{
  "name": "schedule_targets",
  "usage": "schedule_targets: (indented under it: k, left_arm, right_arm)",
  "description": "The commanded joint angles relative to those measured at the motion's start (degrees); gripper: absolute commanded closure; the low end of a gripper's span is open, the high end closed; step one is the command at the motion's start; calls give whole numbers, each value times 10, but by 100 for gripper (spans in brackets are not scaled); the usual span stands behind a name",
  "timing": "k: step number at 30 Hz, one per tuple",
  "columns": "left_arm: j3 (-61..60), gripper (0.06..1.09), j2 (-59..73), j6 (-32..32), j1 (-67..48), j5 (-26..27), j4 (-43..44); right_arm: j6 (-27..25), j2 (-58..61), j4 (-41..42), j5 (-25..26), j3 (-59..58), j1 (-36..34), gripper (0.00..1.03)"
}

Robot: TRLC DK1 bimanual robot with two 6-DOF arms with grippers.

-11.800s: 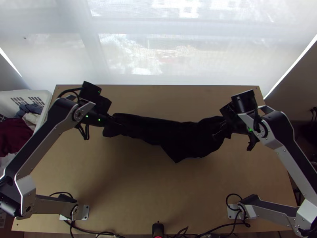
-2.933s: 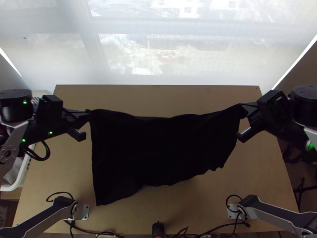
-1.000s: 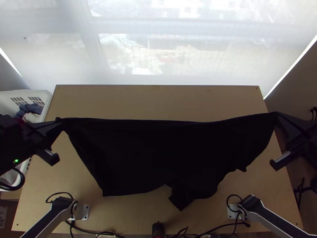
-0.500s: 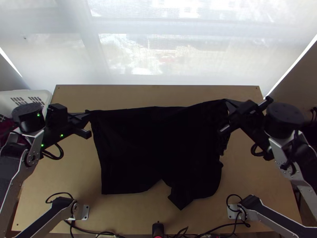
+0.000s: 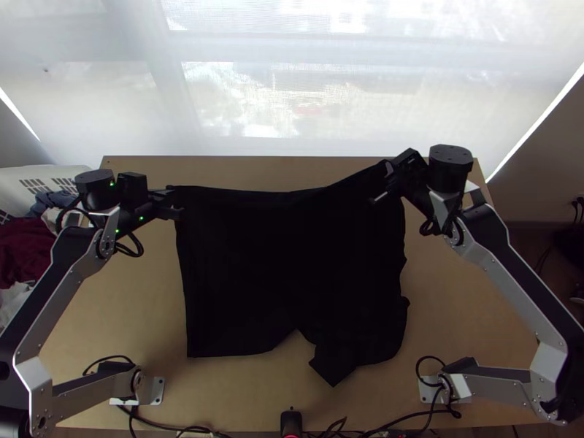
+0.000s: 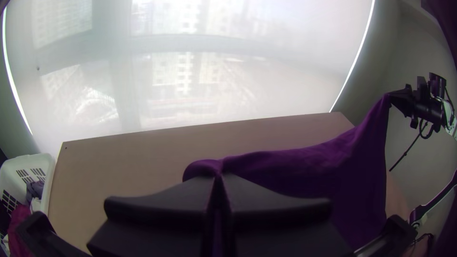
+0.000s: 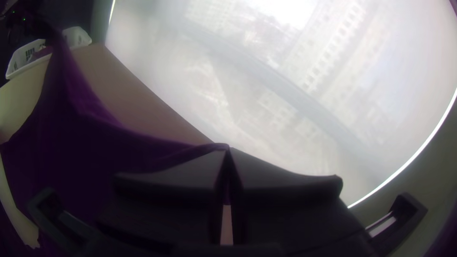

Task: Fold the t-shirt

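In the top view my left gripper is at the dark t-shirt's far left corner, and my right gripper is at its far right corner. The far edge hangs between them, and the cloth spreads toward the near side with an uneven, notched near edge. My left gripper is shut on cloth of the t-shirt in the left wrist view. In the right wrist view my right gripper pinches the other corner of the t-shirt, its fingers together at the tips.
A white basket holding other clothes stands beyond the left edge of the wooden table. A small black device and cables lie along the near edge. A pale blind hangs behind the far edge.
Both grippers, far apart a second ago, have come inward and toward the far side with the t-shirt's corners. The stretched far edge has become narrower; the near edge has hardly moved in the last half second.
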Motion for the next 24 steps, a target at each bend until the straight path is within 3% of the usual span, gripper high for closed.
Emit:
schedule_targets:
  k: [1,8,24]
  left_arm:
    - [6,105,93,-2,8,-16,62]
    - [53,105,194,-4,8,-35,89]
    - [237,105,410,-17,11,-68,132]
  right_arm:
    - [-15,109,45,-28,30,-46,100]
    - [-14,227,66,-46,104,-88,100]
    - [-23,426,79,-51,282,-94,100]
